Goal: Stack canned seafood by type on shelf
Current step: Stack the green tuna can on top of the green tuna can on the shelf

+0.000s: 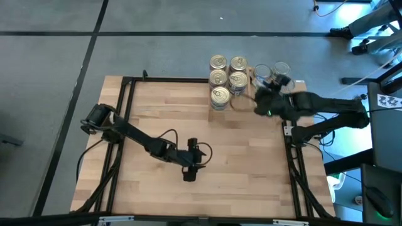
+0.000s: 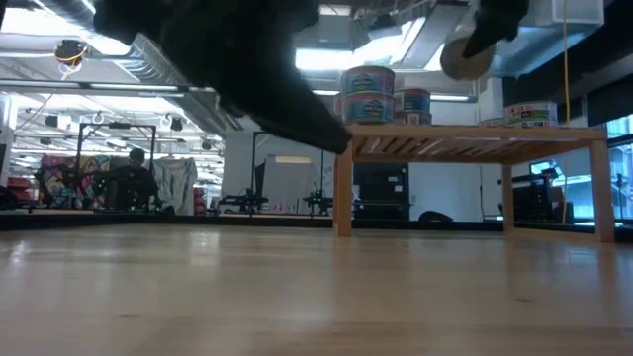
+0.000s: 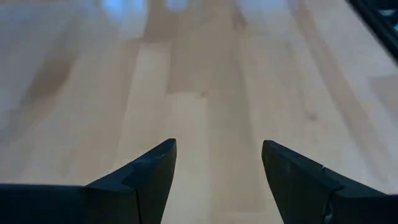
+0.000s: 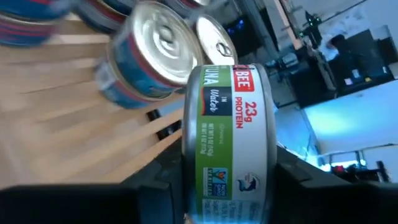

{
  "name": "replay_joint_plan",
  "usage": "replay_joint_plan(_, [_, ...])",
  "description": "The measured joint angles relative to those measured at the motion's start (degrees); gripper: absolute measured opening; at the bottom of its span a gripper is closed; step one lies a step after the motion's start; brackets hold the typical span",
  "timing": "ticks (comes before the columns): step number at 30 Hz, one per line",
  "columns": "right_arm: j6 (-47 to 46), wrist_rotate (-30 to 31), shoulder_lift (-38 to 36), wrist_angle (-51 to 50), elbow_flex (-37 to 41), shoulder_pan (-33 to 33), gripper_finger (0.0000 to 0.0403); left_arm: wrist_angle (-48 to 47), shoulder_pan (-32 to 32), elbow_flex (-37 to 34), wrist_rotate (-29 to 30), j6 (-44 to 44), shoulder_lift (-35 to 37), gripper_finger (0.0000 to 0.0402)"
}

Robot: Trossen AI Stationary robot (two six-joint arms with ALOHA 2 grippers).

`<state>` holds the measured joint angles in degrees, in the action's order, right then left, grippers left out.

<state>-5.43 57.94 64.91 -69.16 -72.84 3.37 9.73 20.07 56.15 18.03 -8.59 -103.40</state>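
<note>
Your right gripper (image 4: 227,186) grips a green can (image 4: 227,143) over the shelf (image 1: 300,84) while the left gripper (image 3: 217,180) waits open; next, lower it onto matching cans.

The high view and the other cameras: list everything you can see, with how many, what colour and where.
gold-topped cans: five tops showing, gold, grouped on the left part of the shelf.
silver-topped cans: two, silver-grey, on the right part of the shelf, beside the right end effector.
held can: one, green and white label, gripped on edge over the shelf.
shelf: one, light wooden slats on legs, at the table's far edge.
table: one, pale wood with a black frame.
person: one, dark, far back in the room.
left end effector: one, dark, open and empty, low over the table's near middle.
right end effector: one, dark, shut on the held can.
</note>
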Motion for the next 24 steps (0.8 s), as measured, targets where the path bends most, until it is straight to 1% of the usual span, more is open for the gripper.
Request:
replay_joint_plan(2, [7.9, -2.1, 0.7, 4.8, 0.0, -5.6, 0.0139, -0.1, -0.6, -1.2, 0.8, -0.3, 0.5, 0.0237])
replay_joint_plan(5, [16.8, -9.0, 1.2, 10.1, 0.0, -14.9, 0.0139, -1.9, -1.4, -1.8, 0.9, -0.4, 0.7, 0.0237])
replay_joint_plan(8, [22.9, -15.4, 1.8, 14.8, 0.0, -24.3, 0.0139, -4.0, -1.4, -1.9, 1.1, 0.6, 0.7, 0.0237])
replay_joint_plan(10, [26.1, -19.0, 2.5, 17.6, 0.0, -29.9, 0.0139, -4.7, -1.4, -1.9, 2.4, 1.6, 0.7, 0.0237])
replay_joint_plan(13, [28.2, -25.5, 4.1, 20.4, 0.0, -37.2, 0.0139, -4.4, -1.5, -2.6, 4.5, 2.9, 0.8, 0.0237])
replay_joint_plan(15, [29.0, -27.7, 5.5, 21.0, 0.0, -40.6, 0.0139, -4.0, -1.9, -3.2, 5.0, 2.9, 0.8, 0.0237])
replay_joint_plan(17, [30.1, -27.5, 7.0, 21.4, 0.0, -42.8, 0.0139, -3.7, -2.4, -3.9, 5.0, 1.9, 0.8, 0.0237])
replay_joint_plan(21, [31.2, -28.5, 9.3, 23.4, 0.0, -44.7, 0.0139, -2.9, -3.3, -5.0, 5.0, -0.3, 0.8, 0.0237])
replay_joint_plan(24, [31.2, -27.7, 10.8, 23.7, 0.0, -45.5, 0.0139, -2.8, -3.7, -5.0, 5.0, -0.5, 0.8, 0.0237])
